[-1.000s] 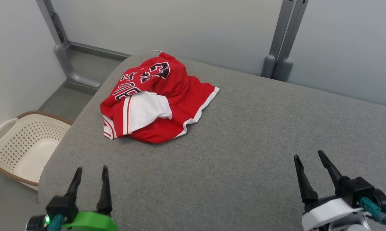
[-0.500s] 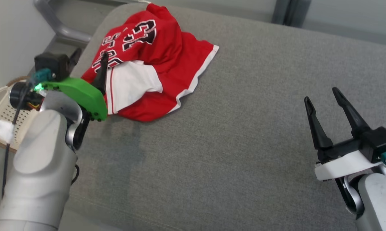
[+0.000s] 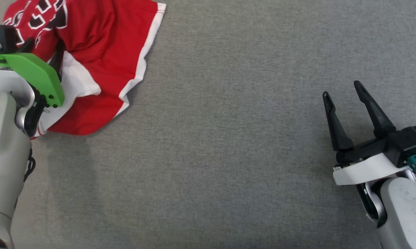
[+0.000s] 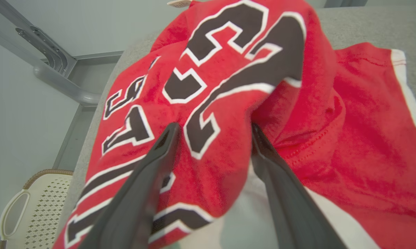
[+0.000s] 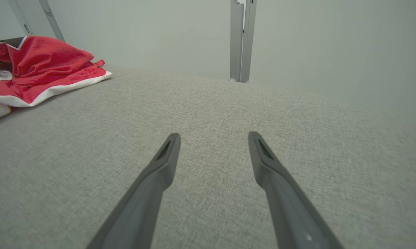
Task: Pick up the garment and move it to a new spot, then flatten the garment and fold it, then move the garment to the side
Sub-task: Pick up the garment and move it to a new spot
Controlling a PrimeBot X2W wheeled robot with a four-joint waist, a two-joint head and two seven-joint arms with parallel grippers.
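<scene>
Lying crumpled at the far-left corner of the grey fabric-covered table (image 3: 228, 138): red jersey garment (image 3: 101, 52), white trim, black numerals facing up. Left gripper (image 4: 213, 129) is over it, fingers spread wide, a raised fold of red cloth between them, not pinched. Right gripper (image 3: 341, 88) is released too, fingers apart, over bare table near the right edge, well apart from the garment. White perforated plastic basket (image 4: 25, 207) on the floor off the table's left edge.

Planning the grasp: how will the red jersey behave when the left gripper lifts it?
The jersey lies crumpled in soft folds, so it will likely droop limp when lifted. It looks thin, probably light. With the open left gripper straddling one fold, the rest may drag.
</scene>
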